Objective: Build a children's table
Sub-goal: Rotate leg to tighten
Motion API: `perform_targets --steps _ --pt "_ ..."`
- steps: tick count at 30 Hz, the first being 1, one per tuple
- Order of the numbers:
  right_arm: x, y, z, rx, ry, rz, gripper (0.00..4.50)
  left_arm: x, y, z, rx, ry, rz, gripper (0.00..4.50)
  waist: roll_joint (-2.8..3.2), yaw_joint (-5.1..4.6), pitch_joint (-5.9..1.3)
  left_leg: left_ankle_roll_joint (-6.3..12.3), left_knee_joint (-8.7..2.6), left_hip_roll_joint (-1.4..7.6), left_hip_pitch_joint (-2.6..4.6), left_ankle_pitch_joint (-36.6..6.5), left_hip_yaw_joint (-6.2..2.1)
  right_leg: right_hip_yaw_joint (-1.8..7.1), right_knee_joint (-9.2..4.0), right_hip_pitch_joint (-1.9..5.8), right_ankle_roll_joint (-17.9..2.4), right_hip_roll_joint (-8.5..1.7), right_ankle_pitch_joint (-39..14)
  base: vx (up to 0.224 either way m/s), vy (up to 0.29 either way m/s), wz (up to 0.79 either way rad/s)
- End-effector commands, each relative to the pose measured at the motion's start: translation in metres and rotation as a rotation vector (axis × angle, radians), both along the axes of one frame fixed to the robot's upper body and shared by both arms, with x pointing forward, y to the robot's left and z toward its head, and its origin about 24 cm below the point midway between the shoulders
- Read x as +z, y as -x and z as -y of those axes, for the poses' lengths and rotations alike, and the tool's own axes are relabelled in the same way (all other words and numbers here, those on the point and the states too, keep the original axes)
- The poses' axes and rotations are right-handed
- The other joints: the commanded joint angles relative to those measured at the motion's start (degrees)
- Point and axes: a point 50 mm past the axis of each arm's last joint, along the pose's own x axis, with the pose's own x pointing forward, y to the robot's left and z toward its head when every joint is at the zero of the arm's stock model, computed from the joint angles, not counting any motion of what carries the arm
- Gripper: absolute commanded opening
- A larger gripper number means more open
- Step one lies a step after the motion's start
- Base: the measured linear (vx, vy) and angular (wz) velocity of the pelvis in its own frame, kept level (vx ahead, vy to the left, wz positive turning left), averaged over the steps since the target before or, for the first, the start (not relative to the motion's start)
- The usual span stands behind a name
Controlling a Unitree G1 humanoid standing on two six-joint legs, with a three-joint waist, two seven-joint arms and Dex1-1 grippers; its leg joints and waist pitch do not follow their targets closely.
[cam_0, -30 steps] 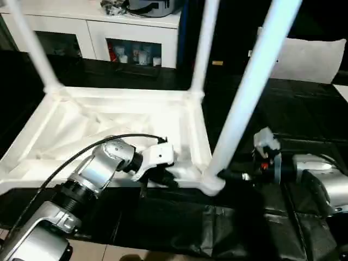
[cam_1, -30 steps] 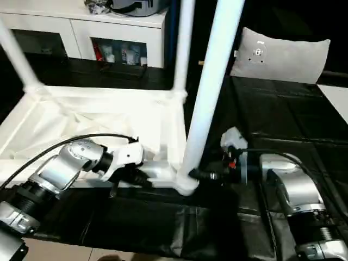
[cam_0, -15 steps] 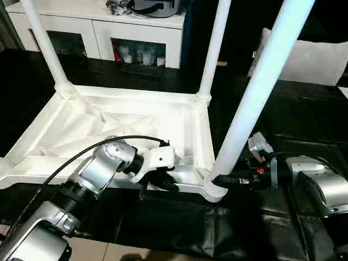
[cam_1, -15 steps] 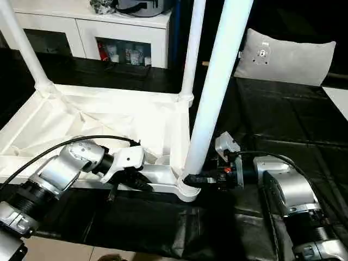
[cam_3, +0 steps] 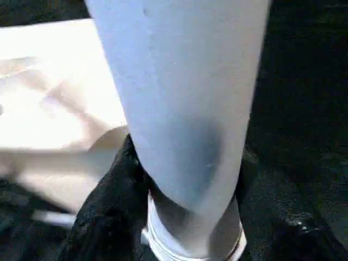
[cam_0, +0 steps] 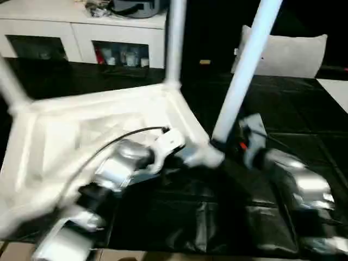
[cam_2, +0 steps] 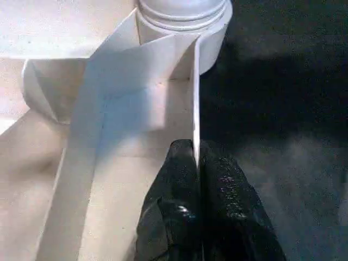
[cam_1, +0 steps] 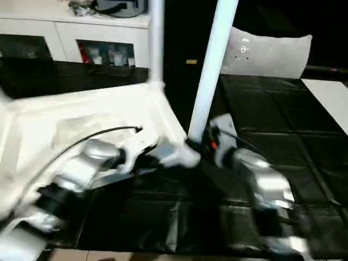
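1. Tabletop (cam_0: 81,130) lies upside down on the black mat (cam_0: 283,125), ribbed underside facing up, filling the left half of the head views and set at a slant to the robot.

2. Legs stand in its corner sockets: the near leg (cam_0: 242,70) rises from the near right corner socket (cam_2: 185,16), a far leg (cam_0: 174,41) stands at the corner behind it, and a third leg (cam_0: 11,87) shows at the far left corner. Each leg's long axis runs roughly straight up from the tabletop.

3. Left gripper (cam_2: 197,179) is closed tight on the thin upright rim wall (cam_2: 194,98) of the tabletop, one black finger on each side, just short of the near right corner socket.

4. Right gripper (cam_3: 185,179) is clamped around the near leg right at its base, a finger (cam_3: 109,206) on either side of the tube, just above the socket collar.

5. The relation that matters: both grippers meet at this one corner, the left from the tabletop side and the right from the mat side, with the leg's axis crossing the right fingers at about a right angle. I judge the right arm is the one placed to press or twist the leg home while the left braces the rim.

6. Beyond the mat stand a white cabinet (cam_0: 81,32) and a grey pillow (cam_0: 288,54).
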Motion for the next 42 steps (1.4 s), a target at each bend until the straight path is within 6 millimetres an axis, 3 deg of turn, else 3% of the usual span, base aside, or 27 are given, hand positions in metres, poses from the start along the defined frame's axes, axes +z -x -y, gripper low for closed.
perform_targets --steps 1,3,5,10,14,19,23,29,33,34,36,42 --pt "-0.009 0.000 -0.002 -0.046 0.004 -0.028 1.98 0.010 -0.001 0.013 -0.023 0.038 0.033 0.00 -0.24 0.61 -3.70 0.96 -3.63 1.73 -0.14 -6.1 -0.61 2.88 -4.71 3.21 -7.8 -4.88 -15.0 0.000 0.000 0.00" --pt "-0.008 0.001 -0.005 -0.036 -0.011 -0.018 2.51 0.010 -0.001 0.014 -0.020 0.034 0.037 0.00 -0.17 0.71 -3.71 1.64 -3.65 1.84 -0.15 -5.8 -0.59 2.94 -4.46 3.35 -8.5 -4.87 -12.2 0.000 0.000 0.00" --pt "-0.005 0.007 -0.010 0.017 -0.031 0.004 2.64 0.010 0.001 0.013 -0.045 0.025 0.048 0.00 -0.16 0.80 -3.63 1.95 -3.68 1.89 -0.18 -6.3 -0.58 2.97 -4.47 3.46 -8.7 -4.92 -11.6 0.000 0.000 0.00" --pt "-0.003 0.011 -0.004 0.069 -0.004 0.037 3.10 0.010 0.006 0.006 -0.126 0.011 0.065 0.00 -0.17 0.89 -3.38 1.73 -3.94 1.94 -0.17 -8.2 -0.69 2.93 -4.85 3.46 -7.6 -5.11 -15.2 0.000 0.000 0.00" --pt "0.001 0.013 0.014 0.153 0.020 0.061 3.48 0.008 0.006 -0.003 -0.156 -0.015 0.064 0.00 -0.09 1.10 -3.36 1.76 -3.86 2.08 0.14 -9.3 -0.61 3.04 -4.94 3.25 -7.8 -5.05 -15.8 0.000 0.000 0.00" --pt "0.001 0.018 0.032 0.322 0.091 0.065 3.85 0.008 0.007 -0.014 -0.249 -0.038 0.056 0.00 -0.26 1.78 -3.49 2.45 -3.62 2.08 0.01 -8.6 -0.54 3.01 -4.65 3.42 -8.4 -5.18 -14.4 0.000 0.000 0.00" --pt "0.003 0.026 0.045 0.489 0.119 0.036 3.85 0.009 0.014 -0.027 -0.430 -0.072 0.038 0.00 -0.30 2.20 -3.42 3.47 -3.59 2.02 -0.11 -8.0 -0.52 2.97 -4.60 3.44 -8.7 -5.03 -14.1 0.000 0.000 0.00" --pt "0.004 0.033 0.050 0.659 0.130 -0.002 3.85 0.009 0.020 -0.031 -0.542 -0.073 -0.006 0.00 -0.29 2.52 -3.41 3.57 -3.50 2.37 0.13 -9.0 -0.45 2.87 -4.40 3.27 -10.1 -5.05 -14.3 0.000 0.000 0.00" --pt "0.004 0.038 0.048 0.748 0.086 -0.025 3.51 0.009 0.022 -0.031 -0.587 -0.068 -0.024 0.00 -0.35 2.98 -3.38 3.70 -3.47 2.44 0.11 -9.4 -0.47 2.87 -4.57 3.28 -9.8 -5.24 -16.2 0.000 0.000 0.00" --pt "0.005 0.039 0.047 0.775 0.070 -0.031 3.45 0.010 0.023 -0.031 -0.600 -0.063 -0.029 0.00 -0.67 2.97 -3.38 3.75 -3.46 2.43 0.08 -9.3 -0.42 2.85 -4.58 3.28 -9.7 -5.18 -16.5 0.000 0.000 0.00" --pt "0.004 0.041 0.044 0.821 0.044 -0.042 3.11 0.011 0.024 -0.030 -0.619 -0.055 -0.032 0.00 -0.46 3.38 -3.42 3.69 -3.44 2.52 0.29 -9.0 -0.44 2.89 -4.59 3.09 -9.5 -5.21 -16.9 0.000 0.000 0.00" --pt "-0.001 0.041 0.040 0.865 0.026 -0.071 2.72 0.011 0.026 -0.030 -0.629 -0.047 -0.036 0.00 -0.59 3.58 -3.48 3.41 -3.40 2.44 0.06 -8.8 -0.49 2.81 -4.44 3.18 -9.8 -5.22 -16.6 0.000 0.000 0.00"
